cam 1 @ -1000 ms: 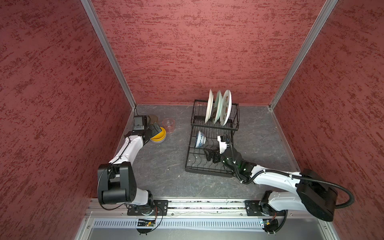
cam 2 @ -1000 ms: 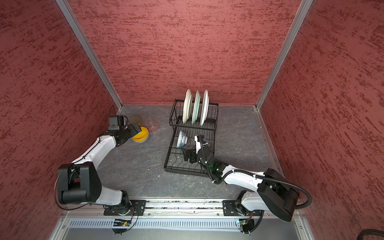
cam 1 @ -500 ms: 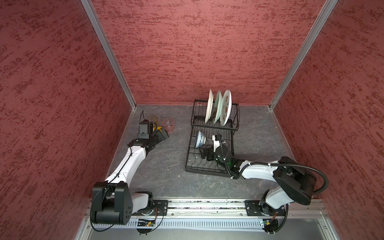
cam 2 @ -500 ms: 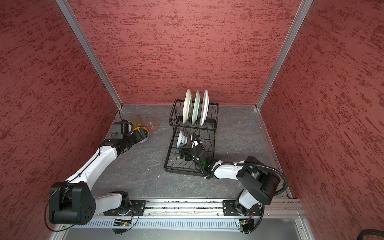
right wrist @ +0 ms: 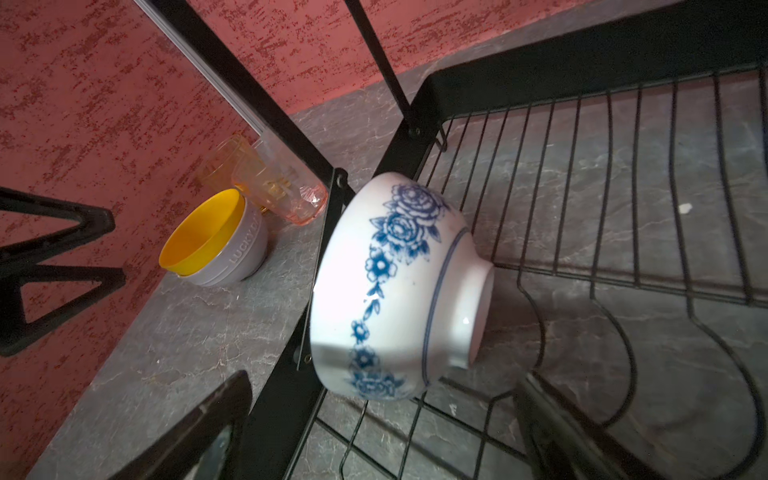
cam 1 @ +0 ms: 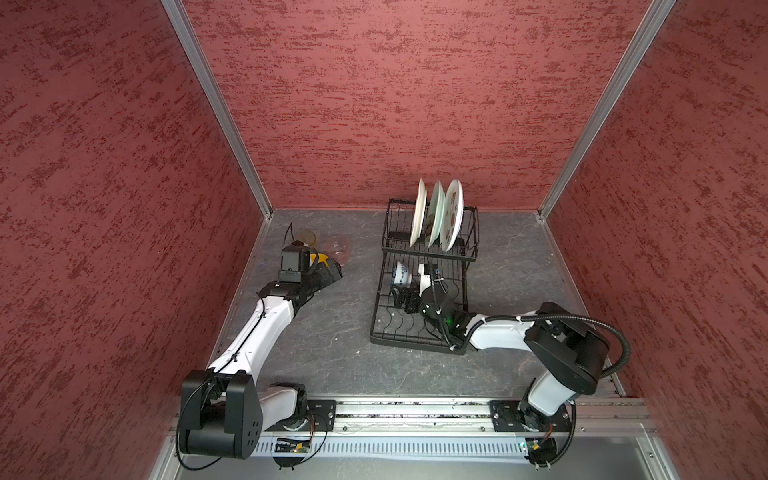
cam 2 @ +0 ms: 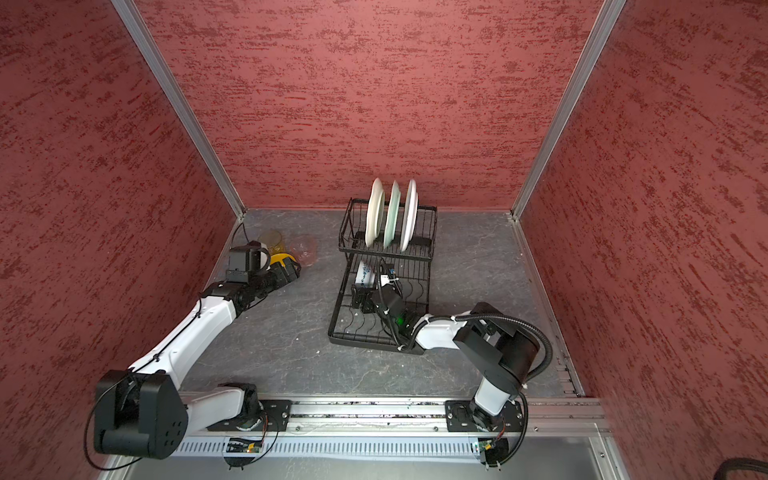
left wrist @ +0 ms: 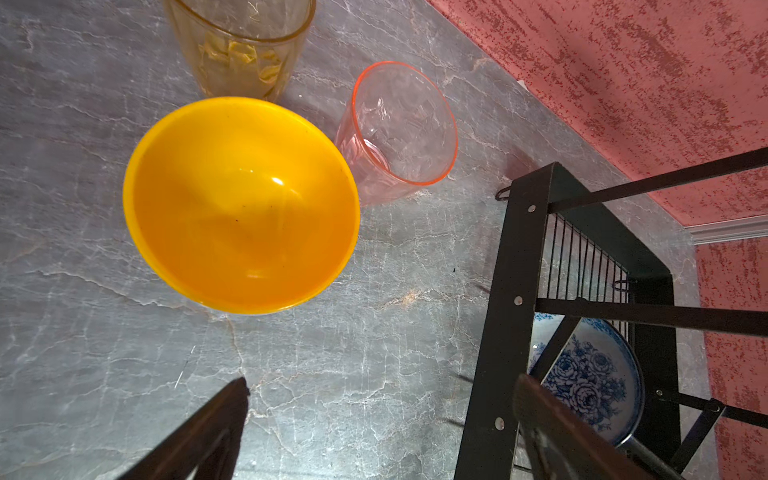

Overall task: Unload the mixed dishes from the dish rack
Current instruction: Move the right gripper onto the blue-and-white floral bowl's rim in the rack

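Note:
The black dish rack (cam 1: 415,345) (cam 2: 374,343) holds three white plates (cam 1: 436,216) (cam 2: 392,216) upright in its raised back tier. A blue-white bowl (cam 1: 401,274) (right wrist: 386,291) lies on its side in the front tier. My right gripper (cam 1: 405,297) (right wrist: 382,415) is open just short of that bowl, touching nothing. The yellow bowl (cam 1: 322,258) (left wrist: 241,203) sits nested in a pale bowl (right wrist: 245,253) on the table. My left gripper (cam 1: 328,270) (left wrist: 380,415) hangs open and empty beside it.
An amber glass (cam 1: 306,237) (left wrist: 241,45) and a pinkish glass (cam 1: 336,247) (left wrist: 399,133) stand behind the yellow bowl near the left wall. The rack's corner post (left wrist: 498,291) is close to my left gripper. Red walls enclose three sides.
My left gripper has moved across above the yellow bowl toward the rack, at about the same height. My right gripper has slid left inside the rack toward the blue-white bowl.

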You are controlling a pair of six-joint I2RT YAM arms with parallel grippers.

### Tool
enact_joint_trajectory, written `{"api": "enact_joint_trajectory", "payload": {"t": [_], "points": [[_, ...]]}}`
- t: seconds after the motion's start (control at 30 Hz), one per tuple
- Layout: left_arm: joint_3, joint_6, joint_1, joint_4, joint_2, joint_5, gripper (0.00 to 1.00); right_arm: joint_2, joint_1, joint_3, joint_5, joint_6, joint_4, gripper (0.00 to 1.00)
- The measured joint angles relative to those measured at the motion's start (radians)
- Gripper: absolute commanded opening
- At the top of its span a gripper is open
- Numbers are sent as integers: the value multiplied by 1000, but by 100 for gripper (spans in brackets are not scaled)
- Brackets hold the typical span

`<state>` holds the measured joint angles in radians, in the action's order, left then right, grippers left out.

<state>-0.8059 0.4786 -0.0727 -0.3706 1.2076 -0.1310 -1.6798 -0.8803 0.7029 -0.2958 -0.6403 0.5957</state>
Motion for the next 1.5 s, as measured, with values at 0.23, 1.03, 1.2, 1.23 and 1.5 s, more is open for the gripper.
{"api": "enact_joint_trajectory", "payload": {"t": [0.23,1.03,1.2,1.23,1.5], "points": [[24,3,0,12,0,-4,99,-15,0,12,-4,-8,-10,99],[55,11,-7,40,-35,-50,100,-82,0,91,0,-38,-70,96],[56,15,-8,45,-35,-54,100,-89,0,95,0,-37,-92,96],[56,16,-10,47,-35,-55,100,-91,0,102,-1,-37,-101,95],[57,22,-18,51,-35,-64,100,-103,0,138,0,-34,-129,82]]}}
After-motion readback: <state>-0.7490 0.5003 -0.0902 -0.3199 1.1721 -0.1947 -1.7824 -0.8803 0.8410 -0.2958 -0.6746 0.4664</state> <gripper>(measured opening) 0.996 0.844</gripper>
